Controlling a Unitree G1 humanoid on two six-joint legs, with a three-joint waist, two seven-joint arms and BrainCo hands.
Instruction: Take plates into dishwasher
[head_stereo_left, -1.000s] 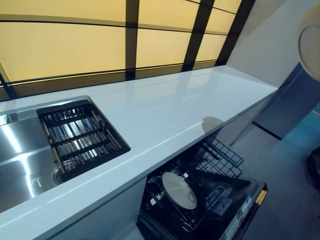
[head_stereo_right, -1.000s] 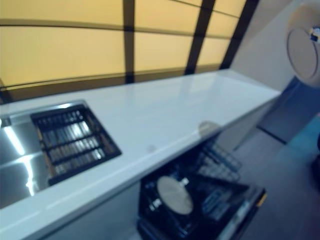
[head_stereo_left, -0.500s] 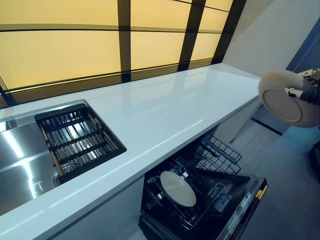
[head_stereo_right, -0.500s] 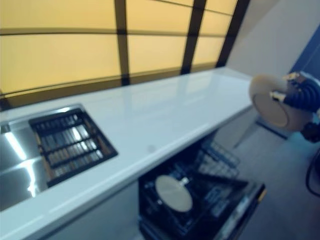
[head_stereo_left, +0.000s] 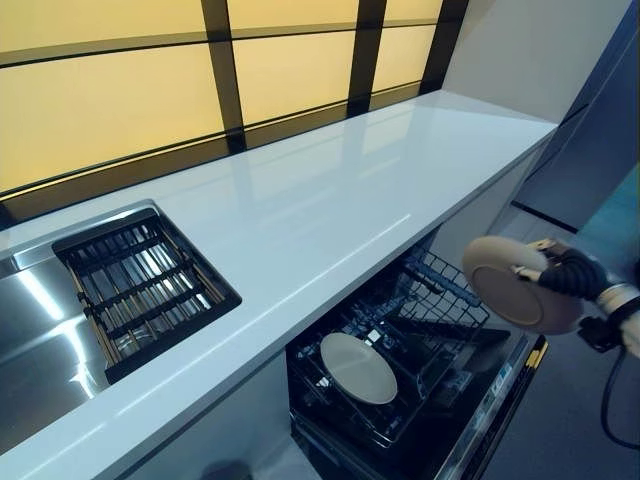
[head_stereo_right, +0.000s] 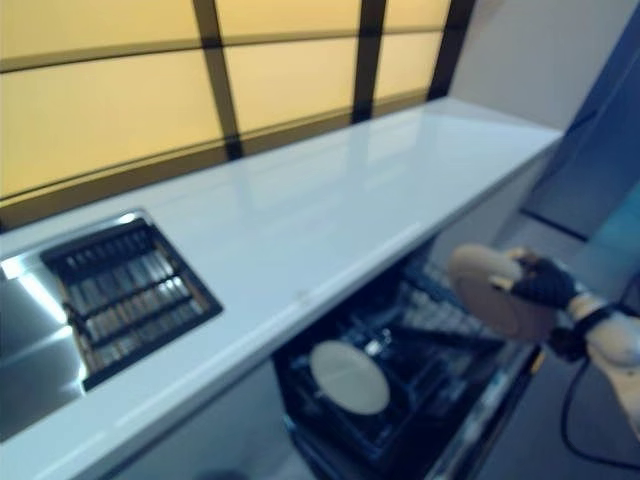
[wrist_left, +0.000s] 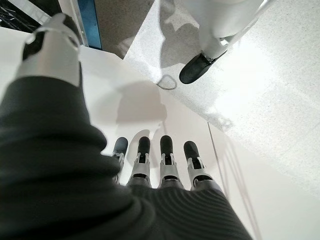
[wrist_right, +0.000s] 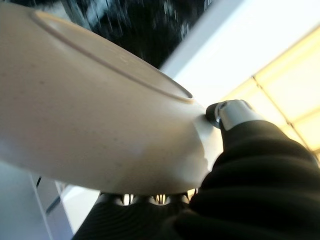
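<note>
- No writing I can make out anywhere on the plates or the machine from here.
- My right hand (head_stereo_left: 565, 275) has the beige plate (head_stereo_left: 515, 285) pinched by its rim, thumb on the underside, fingers curled behind.
- That plate stands on edge in the air, its underside and foot ring facing the bench (head_stereo_left: 330, 215), above the open dishwasher (head_stereo_left: 420, 400).
- A second plate (head_stereo_left: 358, 367) already sits in the black wire rack (head_stereo_left: 440, 315), leaning, face turned up.
- The pulled-out rack lies right below the held plate; its upright wires stand between the two plates.
- On the bench's left, a sink (head_stereo_left: 40, 350) with a dark grid tray (head_stereo_left: 140, 285).
- My left hand (wrist_left: 160, 170) hangs over pale floor, fingers straight and loose, holding nothing.
</note>
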